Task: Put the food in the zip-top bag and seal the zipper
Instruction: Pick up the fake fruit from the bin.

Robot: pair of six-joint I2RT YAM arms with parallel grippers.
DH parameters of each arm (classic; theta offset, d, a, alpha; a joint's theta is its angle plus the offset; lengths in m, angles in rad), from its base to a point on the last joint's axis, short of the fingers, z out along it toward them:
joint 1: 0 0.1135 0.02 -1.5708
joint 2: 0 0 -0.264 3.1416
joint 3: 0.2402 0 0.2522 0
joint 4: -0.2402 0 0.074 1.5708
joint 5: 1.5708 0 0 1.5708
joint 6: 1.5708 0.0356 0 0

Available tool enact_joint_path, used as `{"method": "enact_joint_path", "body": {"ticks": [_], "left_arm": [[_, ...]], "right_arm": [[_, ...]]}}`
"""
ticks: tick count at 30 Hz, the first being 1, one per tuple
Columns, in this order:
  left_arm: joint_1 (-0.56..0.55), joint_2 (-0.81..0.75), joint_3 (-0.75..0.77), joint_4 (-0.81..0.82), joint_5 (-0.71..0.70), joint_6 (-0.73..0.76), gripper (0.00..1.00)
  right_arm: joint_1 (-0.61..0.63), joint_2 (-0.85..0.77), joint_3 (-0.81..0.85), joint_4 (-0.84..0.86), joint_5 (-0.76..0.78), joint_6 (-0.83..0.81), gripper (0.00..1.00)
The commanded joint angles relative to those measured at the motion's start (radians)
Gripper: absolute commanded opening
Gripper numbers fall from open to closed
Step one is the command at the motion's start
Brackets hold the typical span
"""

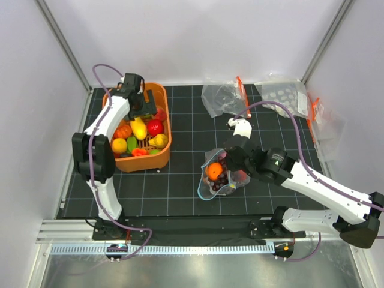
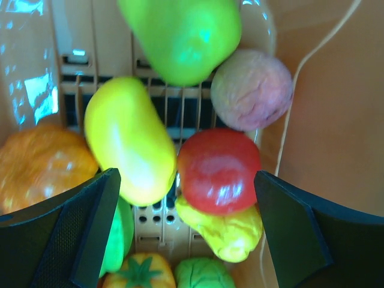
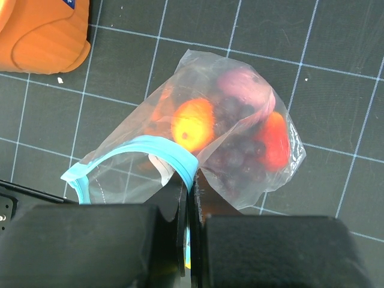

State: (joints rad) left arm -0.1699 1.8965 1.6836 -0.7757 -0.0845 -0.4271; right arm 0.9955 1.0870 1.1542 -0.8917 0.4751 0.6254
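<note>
The clear zip-top bag [image 1: 219, 178] lies mid-table with its light-blue zipper [image 3: 144, 153] mouth open; an orange fruit [image 3: 193, 125], dark grapes [image 3: 240, 153] and a red piece are inside. My right gripper [image 3: 192, 186] is shut on the zipper edge of the bag and also shows in the top view [image 1: 235, 161]. My left gripper [image 2: 186, 234] is open inside the orange basket [image 1: 165, 108], its jaws either side of a red tomato [image 2: 219, 171] and a yellow piece [image 2: 231, 231]. A yellow fruit [image 2: 126, 141], a green fruit [image 2: 183, 36] and an orange piece [image 2: 39, 162] lie nearby.
Two other clear bags with orange-red strips [image 1: 223, 96] [image 1: 300, 102] lie at the back right of the black gridded mat [image 1: 180, 186]. White enclosure walls stand at the left, back and right. The basket's corner [image 3: 45, 30] shows in the right wrist view.
</note>
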Motion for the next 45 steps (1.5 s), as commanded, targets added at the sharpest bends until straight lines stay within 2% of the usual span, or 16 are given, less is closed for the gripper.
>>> {"method": "enact_joint_path", "body": {"ticks": [1,5,6,12,14,23,26,27,29,30,31,33,38,41,45], "left_arm": [[0.000,0.050,0.102,0.009,0.054,0.042,0.97],[-0.009,0.104,0.157,-0.077,0.108,0.028,0.97],[-0.016,0.084,0.134,-0.076,0.101,0.028,1.00],[-0.039,-0.036,-0.036,0.016,0.177,0.013,1.00],[-0.039,-0.039,-0.045,0.016,0.181,0.016,1.00],[-0.039,0.094,-0.027,0.019,0.065,0.001,1.00],[-0.037,0.121,-0.007,0.036,0.060,-0.007,0.90],[-0.037,0.115,-0.002,0.045,0.061,-0.009,0.76],[-0.034,0.093,-0.002,0.049,0.058,-0.015,0.61],[-0.036,0.075,-0.013,0.052,0.054,-0.022,0.49],[-0.036,0.026,-0.024,0.068,0.049,-0.025,0.47],[-0.036,-0.040,-0.070,0.087,0.026,-0.036,0.42],[-0.034,-0.266,-0.153,0.118,0.032,-0.052,0.39],[-0.042,-0.400,-0.223,0.125,0.078,-0.073,0.38],[-0.063,-0.578,-0.396,0.205,0.196,-0.127,0.38]], "right_arm": [[-0.001,0.002,0.059,0.025,0.016,-0.018,0.01],[-0.001,0.005,0.071,0.016,0.023,-0.021,0.01],[-0.001,0.007,0.071,0.016,0.025,-0.020,0.01],[-0.005,0.016,0.064,0.023,0.019,-0.023,0.01],[-0.005,0.019,0.061,0.025,0.017,-0.023,0.01],[-0.005,0.002,0.047,0.034,0.002,-0.016,0.01],[-0.005,-0.006,0.044,0.031,0.000,-0.013,0.01],[-0.005,-0.012,0.044,0.028,0.002,-0.012,0.01],[-0.005,-0.015,0.042,0.023,0.003,-0.013,0.01],[-0.006,-0.018,0.042,0.020,0.005,-0.012,0.01],[-0.005,-0.022,0.042,0.020,0.007,-0.012,0.01],[-0.005,-0.025,0.038,0.019,0.007,-0.010,0.01],[-0.005,-0.024,0.035,0.031,-0.004,-0.012,0.01],[-0.005,-0.018,0.041,0.037,-0.006,-0.018,0.01],[-0.006,0.005,0.055,0.050,-0.007,-0.026,0.01]]}}
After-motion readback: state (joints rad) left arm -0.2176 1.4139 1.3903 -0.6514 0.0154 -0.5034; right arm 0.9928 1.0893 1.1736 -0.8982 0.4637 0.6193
